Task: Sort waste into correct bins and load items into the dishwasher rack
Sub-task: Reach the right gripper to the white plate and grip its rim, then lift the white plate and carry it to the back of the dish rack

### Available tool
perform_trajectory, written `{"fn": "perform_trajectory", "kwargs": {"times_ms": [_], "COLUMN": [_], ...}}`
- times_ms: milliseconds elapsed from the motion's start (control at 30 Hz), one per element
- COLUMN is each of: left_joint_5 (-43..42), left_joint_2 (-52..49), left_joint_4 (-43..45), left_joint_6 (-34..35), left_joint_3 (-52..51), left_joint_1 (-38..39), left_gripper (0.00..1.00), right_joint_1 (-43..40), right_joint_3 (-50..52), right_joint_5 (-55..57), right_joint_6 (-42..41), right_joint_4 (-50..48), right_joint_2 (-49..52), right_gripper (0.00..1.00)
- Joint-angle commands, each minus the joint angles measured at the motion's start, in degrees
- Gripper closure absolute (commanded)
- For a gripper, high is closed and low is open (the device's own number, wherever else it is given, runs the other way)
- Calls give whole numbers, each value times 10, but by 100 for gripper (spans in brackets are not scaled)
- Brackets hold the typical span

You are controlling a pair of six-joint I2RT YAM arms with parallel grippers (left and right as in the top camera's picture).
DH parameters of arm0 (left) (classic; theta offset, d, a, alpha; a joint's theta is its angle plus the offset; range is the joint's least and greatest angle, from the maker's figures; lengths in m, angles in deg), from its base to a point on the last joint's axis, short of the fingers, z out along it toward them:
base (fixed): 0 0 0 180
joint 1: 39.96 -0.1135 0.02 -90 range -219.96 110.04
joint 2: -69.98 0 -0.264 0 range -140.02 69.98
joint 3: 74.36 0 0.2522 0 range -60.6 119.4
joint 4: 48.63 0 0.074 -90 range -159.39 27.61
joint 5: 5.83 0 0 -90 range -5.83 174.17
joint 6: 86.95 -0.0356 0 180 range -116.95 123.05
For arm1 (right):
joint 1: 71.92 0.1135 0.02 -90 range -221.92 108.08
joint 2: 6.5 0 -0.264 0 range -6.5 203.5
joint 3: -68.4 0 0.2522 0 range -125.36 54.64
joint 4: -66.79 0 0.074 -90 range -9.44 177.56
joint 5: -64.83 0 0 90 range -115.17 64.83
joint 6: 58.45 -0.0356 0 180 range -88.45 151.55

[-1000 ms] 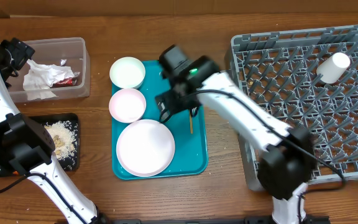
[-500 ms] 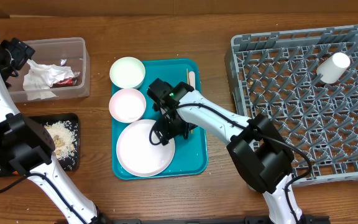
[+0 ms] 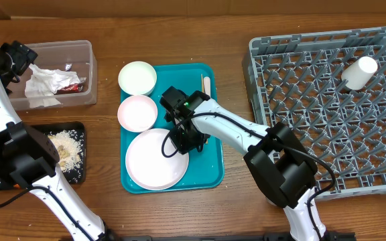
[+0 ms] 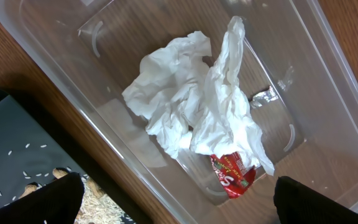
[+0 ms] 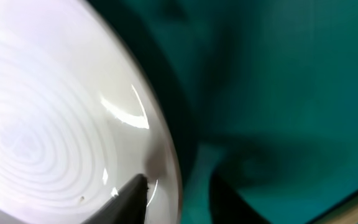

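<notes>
Plate (image 3: 154,161) and bowls (image 3: 137,78) on serving tray (image 3: 208,169); rack (image 3: 300,87), holding cup (image 3: 359,72), right; tub (image 3: 91,73) left.

The plate (image 5: 48,124) fills the left, white and glossy with fine concentric rings, its rim curving down to the bottom edge. Right of it lies the teal tray (image 5: 291,93), dim and blurred. The claw (image 5: 178,188) straddles that rim: one dark finger (image 5: 132,194) sits over the plate's inner face, the other is a shadowy shape on the tray side. Whether they pinch the rim is unclear.
</notes>
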Motion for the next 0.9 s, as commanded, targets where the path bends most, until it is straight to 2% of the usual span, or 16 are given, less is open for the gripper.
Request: {"fn": "perform_trajectory", "kwargs": {"times_ms": [0,33,67,200,567,767,867], "left_joint_5": [8,8,8,8,8,8,8], "left_joint_2": [7,7,7,7,7,7,7], "left_joint_4": [1,1,1,0,0,1,0], "left_joint_6": [3,3,3,3,3,3,3], "left_joint_3": [-2,-2,-2,-2,-2,-2,-2], "left_joint_1": [3,3,3,3,4,3,3], "left_gripper": [0,0,0,0,0,0,0], "right_joint_1": [-7,-9,-11,-21,-66,-143,-197], "right_joint_3": [1,-4,-12,-47,-221,-300,-316], "right_joint_5": [-6,-9,-12,-12,13,57,124], "right_joint_6": [-30,-31,-31,-30,-4,-12,-56], "right_joint_4": [5,11,20,69,282,346,361], "right_joint_2": [1,1,1,0,-5,-37,-65], "right_gripper": [86,89,96,96,96,96,96]}}
